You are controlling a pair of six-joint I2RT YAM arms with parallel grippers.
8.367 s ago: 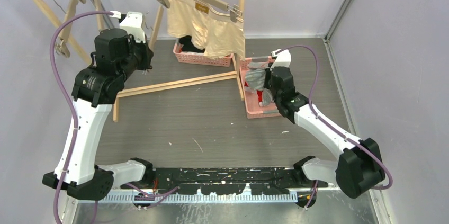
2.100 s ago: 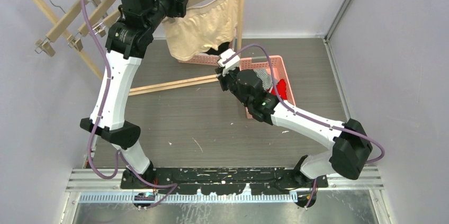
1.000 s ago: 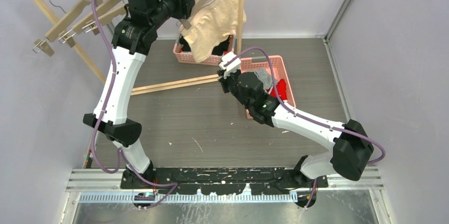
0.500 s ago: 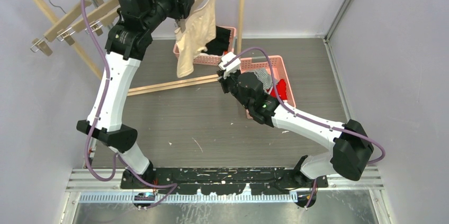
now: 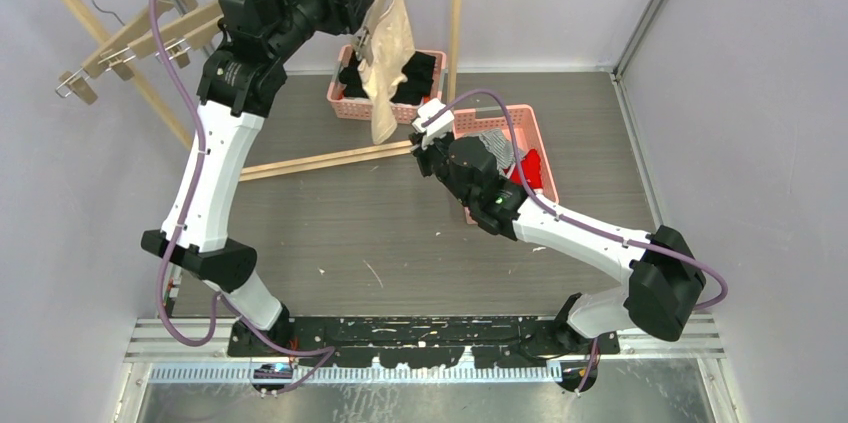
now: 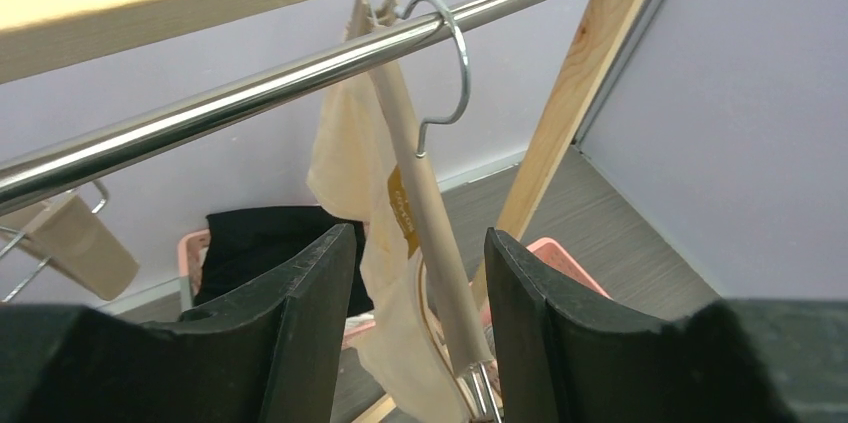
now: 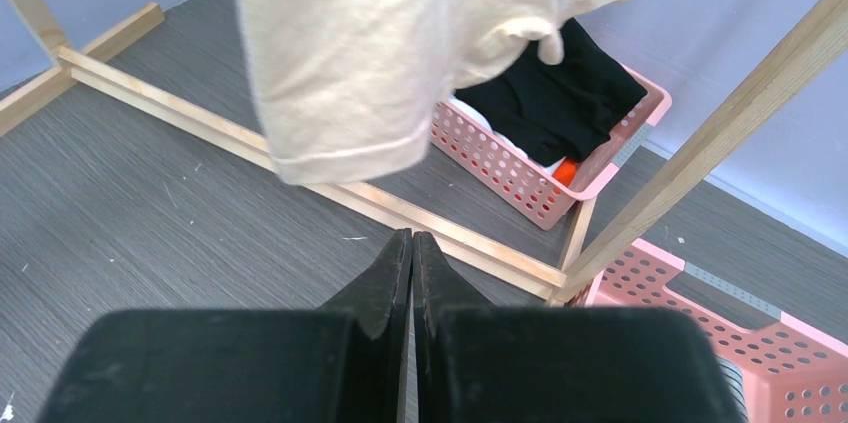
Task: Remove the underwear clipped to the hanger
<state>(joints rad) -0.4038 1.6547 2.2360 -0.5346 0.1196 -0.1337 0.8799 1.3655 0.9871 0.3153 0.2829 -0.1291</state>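
Against lilac walls (image 5: pixel 540 3), left hand (image 6: pixel 420 243) raised, fingers (image 6: pixel 310 313) apart around hanger (image 6: pixel 420 198); right hand (image 7: pixel 411 243) low, pressed together.

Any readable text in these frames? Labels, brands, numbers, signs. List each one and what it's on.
Small brown label on the beige underwear, left wrist view: it has pale lettering, too blurred to read.
Nothing else: no text shows on the wooden hanger, the metal rail or the pink baskets.
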